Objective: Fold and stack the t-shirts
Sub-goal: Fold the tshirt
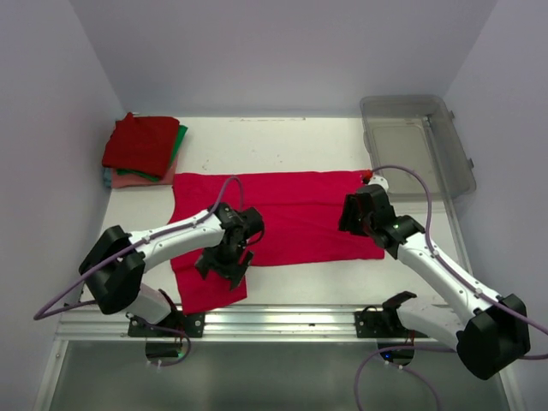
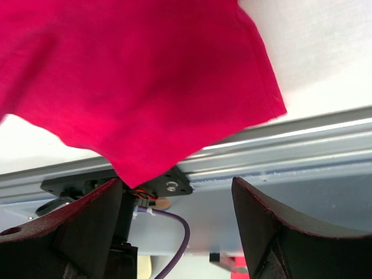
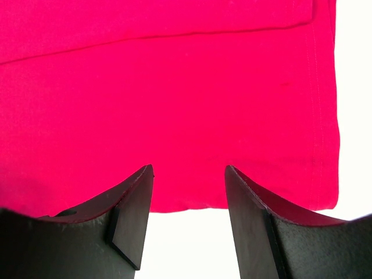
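A crimson-pink t-shirt [image 1: 291, 214] lies flat across the middle of the table, one part reaching down to the near left edge. It fills the top of the left wrist view [image 2: 133, 81] and most of the right wrist view [image 3: 174, 99]. My left gripper [image 1: 224, 264] hovers over the shirt's lower left part, open and empty. My right gripper [image 1: 358, 214] is open and empty over the shirt's right edge. A stack of folded t-shirts [image 1: 141, 150], dark red on top with green and salmon-pink beneath, lies at the back left.
A clear grey plastic bin [image 1: 419, 141] stands at the back right corner. A metal rail [image 1: 282, 321] runs along the table's near edge and shows in the left wrist view [image 2: 279, 157]. White walls close in the left, back and right sides.
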